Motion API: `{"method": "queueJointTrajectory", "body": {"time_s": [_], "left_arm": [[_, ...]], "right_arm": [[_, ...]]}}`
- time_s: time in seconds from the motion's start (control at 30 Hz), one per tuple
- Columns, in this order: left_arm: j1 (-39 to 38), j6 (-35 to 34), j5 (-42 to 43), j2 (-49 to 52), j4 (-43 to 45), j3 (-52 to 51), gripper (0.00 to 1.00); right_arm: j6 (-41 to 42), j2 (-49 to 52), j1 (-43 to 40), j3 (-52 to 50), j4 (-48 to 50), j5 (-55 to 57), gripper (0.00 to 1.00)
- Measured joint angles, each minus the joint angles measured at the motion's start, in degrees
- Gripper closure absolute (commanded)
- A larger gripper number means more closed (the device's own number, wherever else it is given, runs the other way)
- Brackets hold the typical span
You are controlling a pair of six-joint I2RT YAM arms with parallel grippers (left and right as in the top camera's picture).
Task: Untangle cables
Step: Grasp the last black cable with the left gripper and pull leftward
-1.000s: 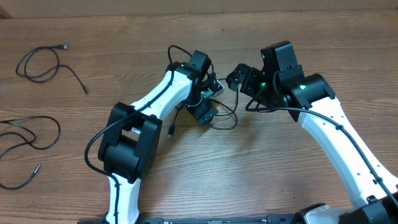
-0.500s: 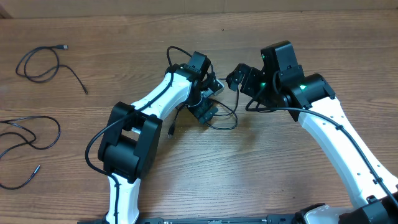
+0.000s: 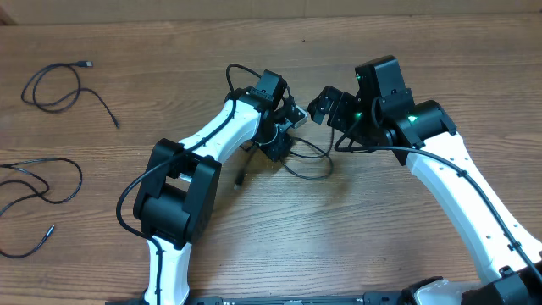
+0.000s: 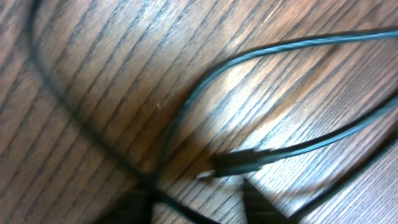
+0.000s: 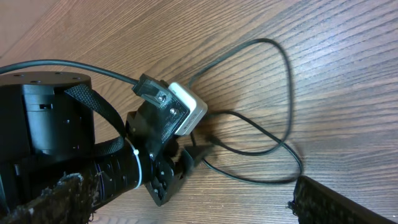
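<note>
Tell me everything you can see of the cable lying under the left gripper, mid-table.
The middle cable is a thin black, rubbery-looking cord lying slack in loose loops on the wooden table. One small plug with a metal tip lies flat on the wood. The left gripper sits over it; whether the fingers pinch it is unclear.

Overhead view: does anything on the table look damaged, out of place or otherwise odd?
Nothing stands out. The upper-left cable and the left-edge cable lie loosely looped, apart from each other. The centre cable loops beside the left gripper. No damage is visible.
</note>
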Motion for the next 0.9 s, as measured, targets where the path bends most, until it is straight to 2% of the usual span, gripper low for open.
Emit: {"method": "queueJointTrajectory", "body": {"time_s": [0.03, 0.07, 0.3, 0.57, 0.9], "left_arm": [[0.0, -0.15, 0.22, 0.0, 0.02, -0.02, 0.92], [0.0, -0.39, 0.39, 0.0, 0.04, -0.04, 0.95], [0.13, -2.8, -3.37, 0.0, 0.09, -0.04, 0.95], [4.92, -18.21, -15.52, 0.0, 0.59, -0.04, 0.96], [18.75, -37.9, -19.8, 0.0, 2.27, -0.02, 0.96]], "right_arm": [[0.02, 0.0, 0.0, 0.0, 0.02, 0.02, 0.0], [0.02, 0.0, 0.0, 0.0, -0.02, 0.02, 0.0], [0.02, 0.0, 0.0, 0.0, 0.02, 0.02, 0.0], [0.02, 0.0, 0.0, 0.0, -0.02, 0.02, 0.0], [0.0, 0.0, 0.0, 0.0, 0.0, 0.02, 0.0]]}}
